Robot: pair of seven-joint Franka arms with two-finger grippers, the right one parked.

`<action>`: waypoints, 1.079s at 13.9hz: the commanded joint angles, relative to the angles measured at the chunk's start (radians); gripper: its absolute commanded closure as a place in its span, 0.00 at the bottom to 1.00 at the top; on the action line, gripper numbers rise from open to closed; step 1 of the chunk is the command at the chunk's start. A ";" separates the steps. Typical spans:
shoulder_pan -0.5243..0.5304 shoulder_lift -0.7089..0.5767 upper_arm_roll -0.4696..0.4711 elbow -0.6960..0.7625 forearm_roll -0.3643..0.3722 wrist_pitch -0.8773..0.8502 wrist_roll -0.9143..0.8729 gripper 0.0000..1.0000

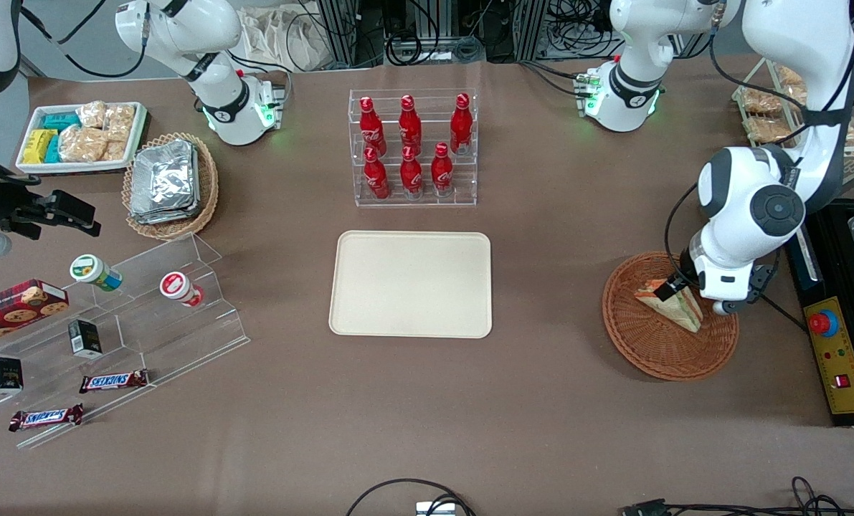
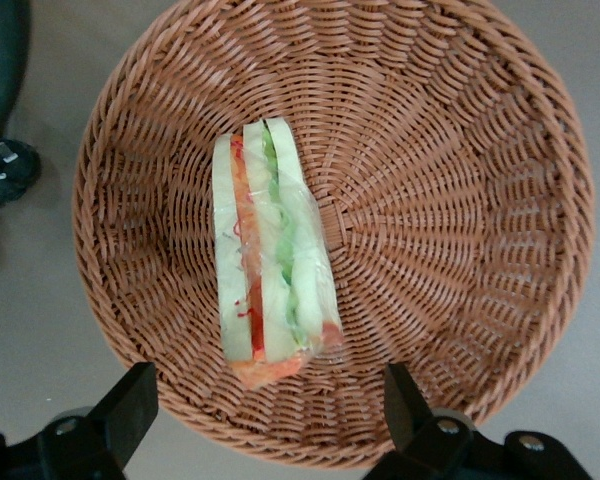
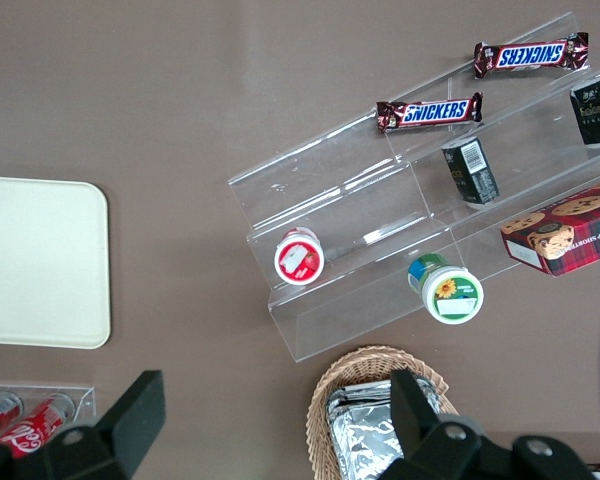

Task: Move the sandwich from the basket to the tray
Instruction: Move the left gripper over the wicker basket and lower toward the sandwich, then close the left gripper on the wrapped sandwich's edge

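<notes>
One tool (image 2: pixel 265 415) above basket (image 2: pixel 460 200), spread, brown table (image 1: pixel 541 401)

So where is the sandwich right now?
The sandwich lies in the basket toward the working arm's end of the table, with the open tool hovering just above it.

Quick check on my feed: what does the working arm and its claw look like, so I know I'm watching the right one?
The working arm is glossy white with rounded segments, dark grey joint caps and black bands; its base ring glows green. A black cable runs alongside its wrist. The claw has two black, blocky fingers on a dark body, open above the basket, over the sandwich.
</notes>
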 commanded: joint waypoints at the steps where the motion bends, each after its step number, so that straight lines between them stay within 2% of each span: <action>1: 0.003 0.036 0.006 0.004 0.041 0.059 -0.037 0.00; 7: 0.003 0.080 0.028 0.010 0.042 0.091 -0.037 0.01; 8: 0.003 0.085 0.028 0.010 0.041 0.093 -0.037 0.05; 9: 0.003 0.086 0.028 0.012 0.041 0.092 -0.037 0.14; 10: 0.003 0.091 0.028 0.012 0.041 0.091 -0.038 0.33; 11: 0.003 0.096 0.028 0.012 0.041 0.091 -0.038 0.60; 12: 0.004 0.102 0.029 0.012 0.041 0.091 -0.038 0.95; 13: 0.003 0.106 0.028 0.015 0.041 0.090 -0.037 1.00; 15: 0.003 0.106 0.028 0.019 0.041 0.081 -0.027 1.00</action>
